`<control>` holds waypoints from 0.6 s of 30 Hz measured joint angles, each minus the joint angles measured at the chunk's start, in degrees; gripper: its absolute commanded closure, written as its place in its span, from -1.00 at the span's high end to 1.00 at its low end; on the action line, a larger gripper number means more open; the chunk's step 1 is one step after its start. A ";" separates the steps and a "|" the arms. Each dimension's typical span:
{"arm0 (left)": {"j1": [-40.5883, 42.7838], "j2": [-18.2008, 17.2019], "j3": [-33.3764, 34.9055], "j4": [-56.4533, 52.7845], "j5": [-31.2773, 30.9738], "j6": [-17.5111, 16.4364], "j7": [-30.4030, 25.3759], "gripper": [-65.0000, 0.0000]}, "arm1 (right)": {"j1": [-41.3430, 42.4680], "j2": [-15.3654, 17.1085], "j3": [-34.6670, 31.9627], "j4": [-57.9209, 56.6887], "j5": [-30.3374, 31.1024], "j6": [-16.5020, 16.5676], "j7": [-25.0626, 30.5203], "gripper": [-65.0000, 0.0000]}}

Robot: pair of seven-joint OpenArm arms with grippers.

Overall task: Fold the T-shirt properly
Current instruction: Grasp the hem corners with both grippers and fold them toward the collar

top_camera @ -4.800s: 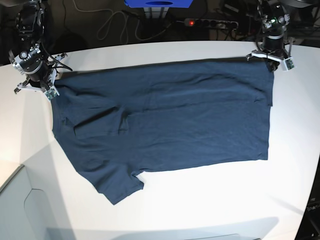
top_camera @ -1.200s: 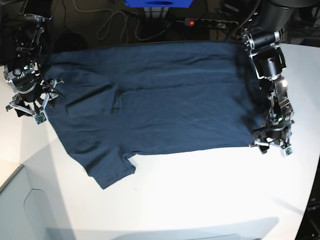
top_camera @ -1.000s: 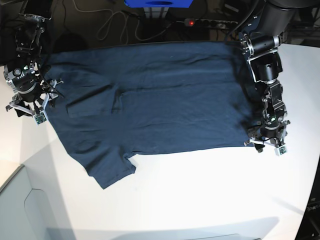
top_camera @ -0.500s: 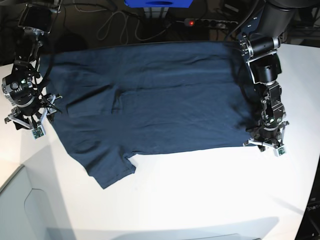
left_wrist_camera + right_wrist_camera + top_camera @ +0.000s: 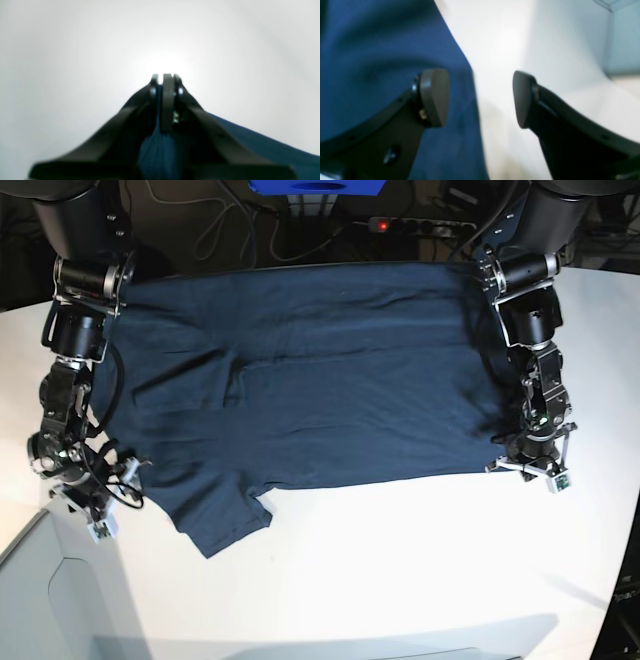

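Near the desk's (image 5: 400, 580) middle, the partly folded dark navy-blue cotton T-shirt's (image 5: 320, 370) corner has just been pinched by the left pincer (image 5: 533, 467), while the right pincer (image 5: 95, 498), lowered, stays spread astride the sleeve edge, so lifting seems imminent.

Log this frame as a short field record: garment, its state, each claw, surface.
garment: T-shirt, dark navy, short-sleeved
state: lying flat, partly folded lengthwise; one sleeve points toward the near edge
left claw: shut on the T-shirt's near hem corner, fabric pinched between the jaws
right claw: open, low at the shirt's edge by the sleeve, one finger over fabric, the other over bare table
surface: white table
behind table: power strip, cables
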 measured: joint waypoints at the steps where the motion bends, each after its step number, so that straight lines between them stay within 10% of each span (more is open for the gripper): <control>1: -0.02 0.07 0.02 0.00 -0.04 0.00 0.04 -1.00 | 1.27 -0.17 -0.22 -2.71 0.37 0.02 2.08 0.17; 18: 0.81 -0.15 0.04 0.17 -0.22 -0.22 -0.83 -1.00 | 5.11 0.11 -0.17 -24.06 0.00 -0.04 17.53 -0.08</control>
